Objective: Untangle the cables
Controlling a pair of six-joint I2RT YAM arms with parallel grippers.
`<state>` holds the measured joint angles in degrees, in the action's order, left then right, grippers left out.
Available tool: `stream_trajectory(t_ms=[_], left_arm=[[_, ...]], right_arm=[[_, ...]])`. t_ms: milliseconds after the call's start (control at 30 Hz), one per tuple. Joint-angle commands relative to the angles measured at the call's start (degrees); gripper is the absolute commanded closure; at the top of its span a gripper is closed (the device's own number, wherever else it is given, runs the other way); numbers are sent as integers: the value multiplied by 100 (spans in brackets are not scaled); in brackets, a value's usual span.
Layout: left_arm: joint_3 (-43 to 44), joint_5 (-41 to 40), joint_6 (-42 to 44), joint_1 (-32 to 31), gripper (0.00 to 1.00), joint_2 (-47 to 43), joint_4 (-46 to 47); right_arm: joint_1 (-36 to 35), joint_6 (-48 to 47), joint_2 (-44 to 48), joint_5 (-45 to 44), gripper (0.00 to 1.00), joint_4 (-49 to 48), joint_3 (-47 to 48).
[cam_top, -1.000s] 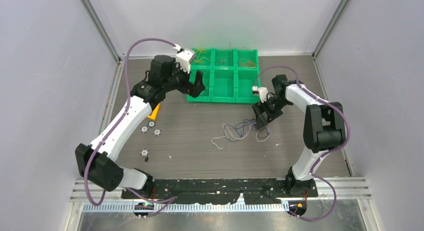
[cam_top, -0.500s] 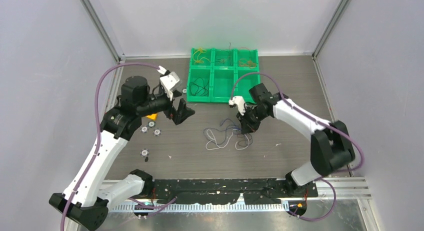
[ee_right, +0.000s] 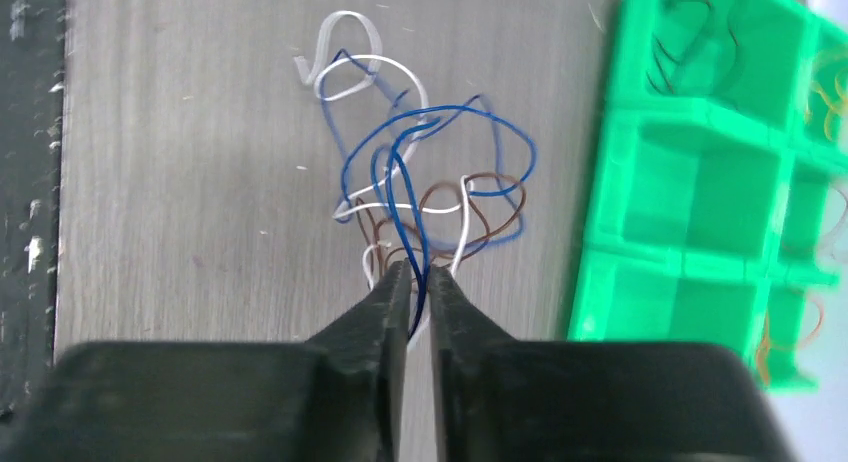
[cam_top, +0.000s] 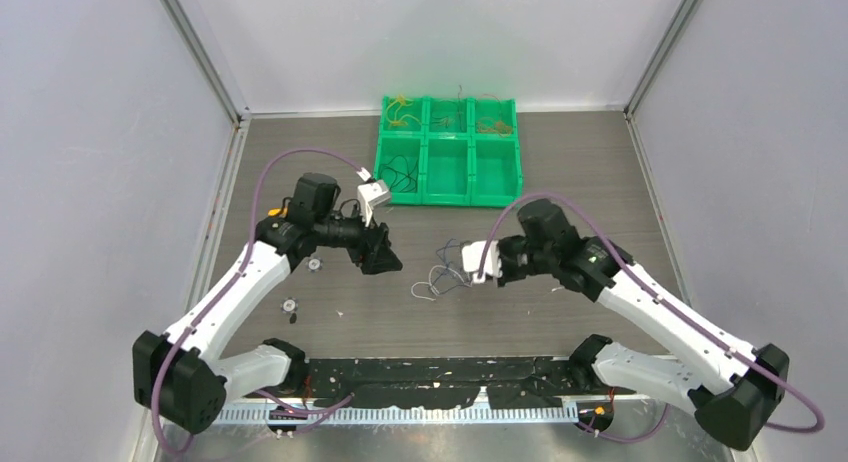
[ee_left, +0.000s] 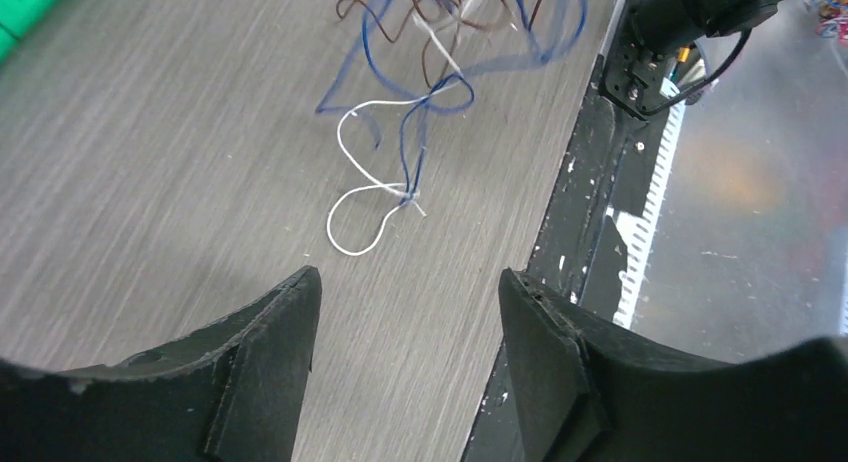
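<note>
The cables point(cam_top: 440, 278) hang from my right gripper as a small tangle of thin blue, white and brown wires over the grey table, between my two grippers. My right gripper point(cam_top: 472, 272) is at the tangle's right side. In the right wrist view its fingers point(ee_right: 418, 274) are shut on blue and white strands of the cables point(ee_right: 398, 197), which fan out ahead of the tips. My left gripper point(cam_top: 386, 259) hangs left of the tangle and apart from it. Its jaws point(ee_left: 410, 282) stand open with nothing between them, and a white loop of the cables point(ee_left: 410, 194) hangs just ahead.
A green tray point(cam_top: 448, 200) with six compartments stands at the back and holds more thin wires; its wall point(ee_right: 620, 232) is close on the right in the right wrist view. Small white round parts point(cam_top: 314, 265) lie beside the left arm, on its right. A black strip point(cam_top: 440, 372) runs along the near edge.
The right gripper shut on the tangle and lifted it. The left arm swung from the tray down towards the tangle, its jaws narrowing somewhat.
</note>
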<state>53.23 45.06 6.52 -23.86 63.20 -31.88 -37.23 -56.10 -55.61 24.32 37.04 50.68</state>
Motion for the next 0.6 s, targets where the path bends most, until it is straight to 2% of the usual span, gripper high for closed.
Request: stream_trajectory(t_ms=[0,33,100,167,233,300,367,500,567], left_arm=[[10,543,-137,38,34,415,464],[11,580,-245,43,33,487,478],[-86,636,-379,75,30,439,605],[-305,635,-579,172,29,305,957],[-477,656,-731,281,28,254,1221],[-544,689,-699,306,28,318,1209],[-595,677,-734,316,28,384,1257],[-714,713,-927,347,28,456,1632],[-677,664,-777,347,30,606,1651]], right_arm=[[-965,-239,-658,-673,69,802,53],[-1140,-57,-778,-717,45,1040,159],[-1180,428,-987,-847,25,1311,367],[-1086,680,-938,-870,17,1468,569],[-776,945,-823,-712,15,1531,809],[-213,1176,-915,-420,20,1612,1115],[517,1460,-1315,-40,27,1782,1476],[2113,1840,-2517,1105,33,2230,2090],[2372,1856,-2831,1080,36,2187,2131]])
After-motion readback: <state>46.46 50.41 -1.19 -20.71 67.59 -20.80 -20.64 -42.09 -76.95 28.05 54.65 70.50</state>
